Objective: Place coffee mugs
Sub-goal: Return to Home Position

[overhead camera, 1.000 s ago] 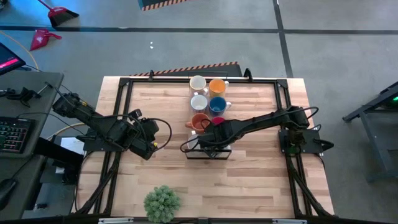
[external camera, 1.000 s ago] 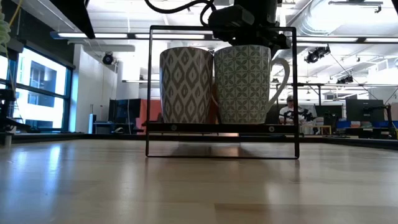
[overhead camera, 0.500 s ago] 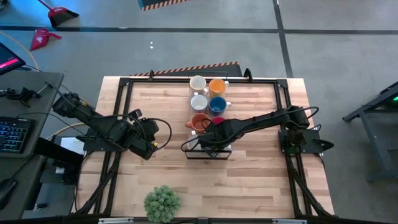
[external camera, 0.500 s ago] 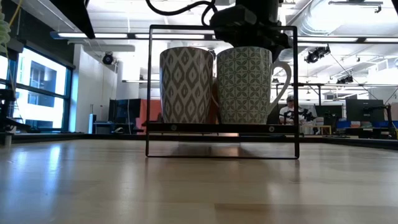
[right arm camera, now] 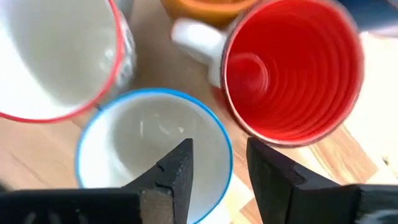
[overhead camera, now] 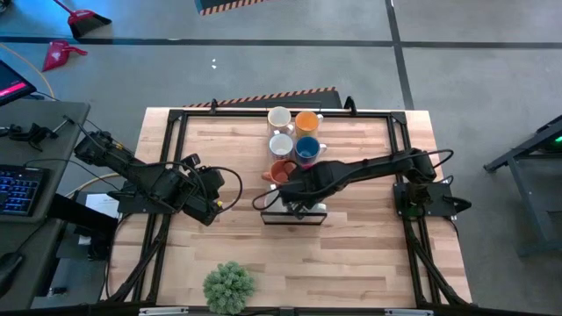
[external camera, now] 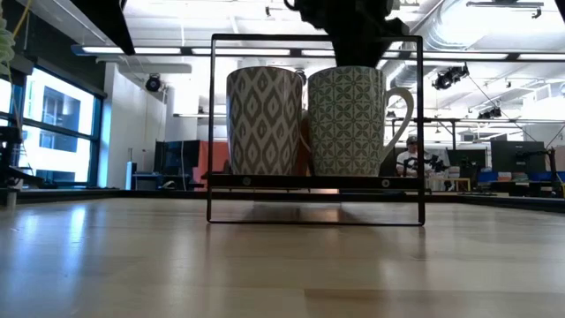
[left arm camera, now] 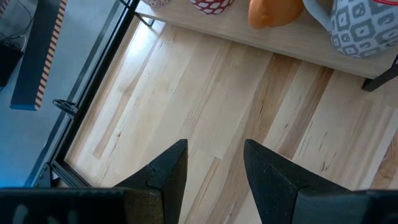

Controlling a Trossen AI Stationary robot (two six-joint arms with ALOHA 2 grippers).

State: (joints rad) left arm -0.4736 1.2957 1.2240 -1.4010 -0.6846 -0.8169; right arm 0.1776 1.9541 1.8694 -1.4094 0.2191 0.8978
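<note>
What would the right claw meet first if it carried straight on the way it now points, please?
Most likely the blue-rimmed mug: the right claw, open, points down into its mouth, with the red-lined mug beside it. Depth is unclear.

Bright ceiling strip lights point(external camera: 265, 52) and a tall window point(external camera: 57, 132) backlight the low view. The pale wooden tabletop point(external camera: 132, 256) shows a soft sheen.

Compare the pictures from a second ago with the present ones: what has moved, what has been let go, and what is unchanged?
The right gripper has risen off the rim of the green patterned mug, fingers open, leaving it released. That mug stays on the shelf beside the grey patterned mug. The left gripper, fingers open, waits unmoved at the left of the table.
</note>
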